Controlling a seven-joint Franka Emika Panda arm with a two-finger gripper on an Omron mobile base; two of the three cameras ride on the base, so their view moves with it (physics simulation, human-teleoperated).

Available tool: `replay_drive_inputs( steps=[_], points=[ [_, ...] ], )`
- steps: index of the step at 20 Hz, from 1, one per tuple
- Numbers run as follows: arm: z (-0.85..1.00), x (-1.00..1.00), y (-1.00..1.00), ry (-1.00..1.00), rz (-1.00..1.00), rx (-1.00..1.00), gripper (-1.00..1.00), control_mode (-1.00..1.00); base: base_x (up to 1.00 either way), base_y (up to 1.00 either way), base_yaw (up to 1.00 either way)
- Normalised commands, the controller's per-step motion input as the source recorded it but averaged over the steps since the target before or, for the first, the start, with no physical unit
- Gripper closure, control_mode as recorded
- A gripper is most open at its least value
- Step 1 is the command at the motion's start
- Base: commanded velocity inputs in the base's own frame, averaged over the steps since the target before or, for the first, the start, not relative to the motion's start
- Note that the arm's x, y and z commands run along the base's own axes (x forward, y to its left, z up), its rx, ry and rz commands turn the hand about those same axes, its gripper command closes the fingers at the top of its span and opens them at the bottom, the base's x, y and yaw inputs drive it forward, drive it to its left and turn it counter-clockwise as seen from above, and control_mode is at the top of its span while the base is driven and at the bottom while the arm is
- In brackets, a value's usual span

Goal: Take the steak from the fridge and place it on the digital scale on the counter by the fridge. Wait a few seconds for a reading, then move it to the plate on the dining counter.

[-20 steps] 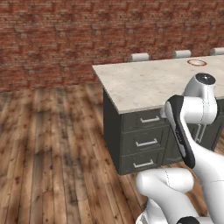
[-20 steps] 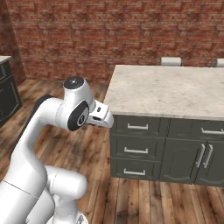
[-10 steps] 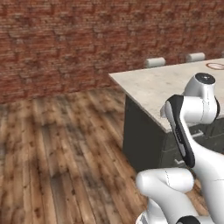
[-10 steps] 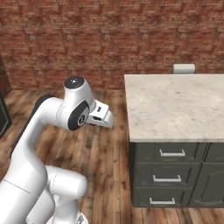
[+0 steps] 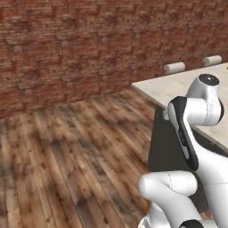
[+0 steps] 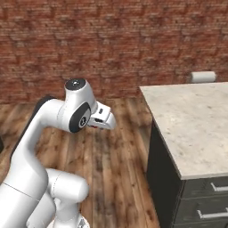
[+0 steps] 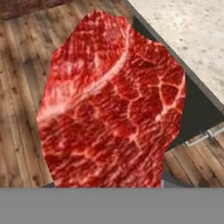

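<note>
The steak [image 7: 111,105], red and marbled, hangs right before the hand camera and hides the fingertips. In the right base view a sliver of the steak [image 6: 93,126] shows under the white hand, and my gripper [image 6: 107,121] is shut on it, held high over the wooden floor left of the dining counter [image 6: 196,120]. That beige speckled dining counter [image 5: 187,84] also lies at the right of the left base view, and its corner [image 7: 188,30] shows beyond the steak. The fridge, the digital scale, the short counter and the plate are out of view.
A red brick wall [image 5: 89,40] closes the far side. Wooden floor [image 5: 71,156] spreads left of the island. White-cushioned stools [image 5: 174,67] [image 6: 203,76] stand behind the island. Dark drawer fronts with silver handles [image 6: 209,196] face me.
The whole picture has shifted: the camera turned with the base, so the island slid to the right in both base views and the plate left the frame. The arm's pose is unchanged.
</note>
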Motion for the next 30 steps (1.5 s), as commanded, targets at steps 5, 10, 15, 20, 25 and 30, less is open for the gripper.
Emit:
replay_drive_inputs(
  steps=[5, 10, 15, 20, 25, 30],
  points=[
    [0.0, 0.0, 0.0, 0.0, 0.0, 0.0, 1.0, 1.0, 0.96, 1.0, -0.28],
    [0.0, 0.0, 0.0, 0.0, 0.0, 0.0, 1.0, 1.0, 1.0, 1.0, -0.31],
    [0.0, 0.0, 0.0, 0.0, 0.0, 0.0, 1.0, 1.0, 1.0, 1.0, -0.34],
    [0.0, 0.0, 0.0, 0.0, 0.0, 0.0, 1.0, 1.0, 1.0, 1.0, -0.36],
    [0.0, 0.0, 0.0, 0.0, 0.0, 0.0, 1.0, 1.0, 1.0, 1.0, -0.38],
    [0.0, 0.0, 0.0, 0.0, 0.0, 0.0, 1.0, 1.0, 1.0, 1.0, -0.41]
  ],
)
